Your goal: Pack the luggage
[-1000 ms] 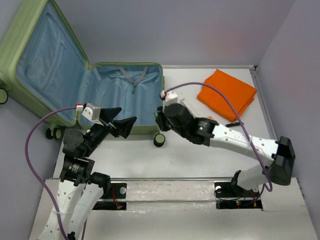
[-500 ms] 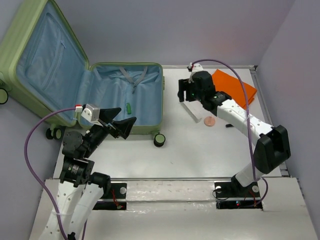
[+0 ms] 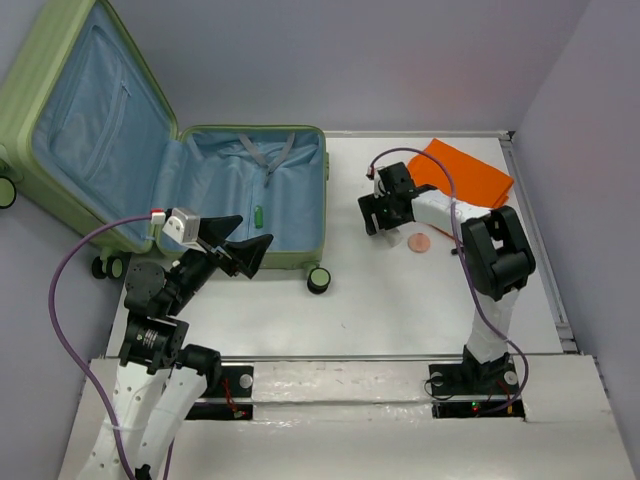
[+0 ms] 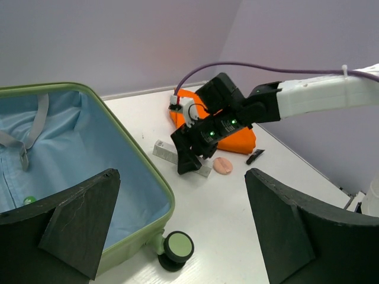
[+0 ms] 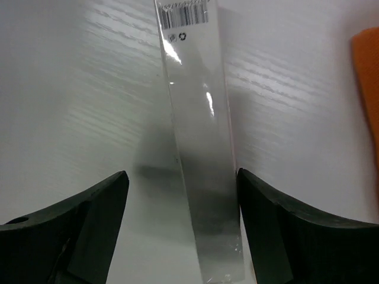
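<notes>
The luggage (image 3: pixel 215 185) lies open at the upper left of the top view, lid propped up, base flat on the counter (image 3: pixel 400 300). The left jaws hang spread wide over its near edge, empty; the right jaws stand spread astride a clear barcoded package (image 5: pixel 198 148) near the orange cloth (image 3: pixel 470 175).

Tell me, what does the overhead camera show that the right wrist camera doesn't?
Only the overhead view shows the open luggage with a small green item inside, the left gripper open at its near edge, and a pink disc on the table. Only the right wrist view shows a long clear packet with a barcode label, lying between the fingers of the open right gripper. Both show that gripper, the orange cloth and the white table.
</notes>
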Robot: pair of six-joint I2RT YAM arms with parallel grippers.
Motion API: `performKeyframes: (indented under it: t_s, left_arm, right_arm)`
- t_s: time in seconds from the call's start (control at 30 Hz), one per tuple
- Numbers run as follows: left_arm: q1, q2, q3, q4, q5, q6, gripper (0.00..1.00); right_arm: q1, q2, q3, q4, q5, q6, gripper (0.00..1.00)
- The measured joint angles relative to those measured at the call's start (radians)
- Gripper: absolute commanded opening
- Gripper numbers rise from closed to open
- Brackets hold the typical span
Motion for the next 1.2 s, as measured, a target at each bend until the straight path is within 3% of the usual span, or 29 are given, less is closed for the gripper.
performKeyframes:
  t_s: [0.13, 0.17, 0.2, 0.47, 0.63, 0.7, 0.73, 0.77, 0.8, 0.87, 0.97, 1.07, 1.2]
  left_arm:
    - [0.0, 0.0, 0.0, 0.0, 0.0, 0.0, 0.99]
    - [0.0, 0.0, 0.0, 0.0, 0.0, 0.0, 0.99]
    - [0.0, 0.0, 0.0, 0.0, 0.0, 0.0, 0.99]
    - [0.0, 0.0, 0.0, 0.0, 0.0, 0.0, 0.99]
    - [0.0, 0.0, 0.0, 0.0, 0.003, 0.0, 0.99]
    - [0.0, 0.0, 0.0, 0.0, 0.004, 0.0, 0.99]
    - [0.0, 0.0, 0.0, 0.0, 0.004, 0.0, 0.99]
    - [0.0, 0.0, 0.0, 0.0, 0.004, 0.0, 0.99]
    - [0.0, 0.0, 0.0, 0.0, 0.004, 0.0, 0.99]
    - [0.0, 0.0, 0.0, 0.0, 0.003, 0.0, 0.99]
    - [0.0, 0.0, 0.0, -0.002, 0.003, 0.0, 0.99]
    - [0.0, 0.0, 0.0, -0.003, 0.003, 0.0, 0.99]
    - [-0.006, -0.009, 0.0, -0.004, 0.003, 0.0, 0.99]
  right_arm:
    - [0.0, 0.05, 0.012, -0.021, -0.004, -0.016, 0.59]
    - [0.0, 0.05, 0.018, -0.021, -0.003, -0.017, 0.39]
    - [0.0, 0.05, 0.023, -0.021, -0.003, -0.018, 0.33]
    - [0.0, 0.026, 0.033, -0.031, 0.008, -0.001, 0.28]
    - [0.019, -0.182, 0.04, -0.049, -0.029, 0.064, 0.27]
    - [0.076, -0.255, 0.104, -0.046, -0.035, 0.098, 0.31]
    - [0.124, -0.266, 0.161, -0.032, -0.033, 0.109, 0.41]
    - [0.17, -0.265, 0.209, -0.013, -0.034, 0.119, 0.71]
    - [0.227, -0.248, 0.27, 0.002, -0.039, 0.133, 0.83]
    - [0.312, -0.189, 0.382, 0.045, -0.057, 0.16, 0.95]
    - [0.378, -0.132, 0.425, 0.083, -0.063, 0.19, 0.95]
    - [0.339, -0.135, 0.351, 0.074, -0.034, 0.216, 0.85]
    - [0.162, -0.252, 0.049, 0.085, 0.08, 0.254, 0.72]
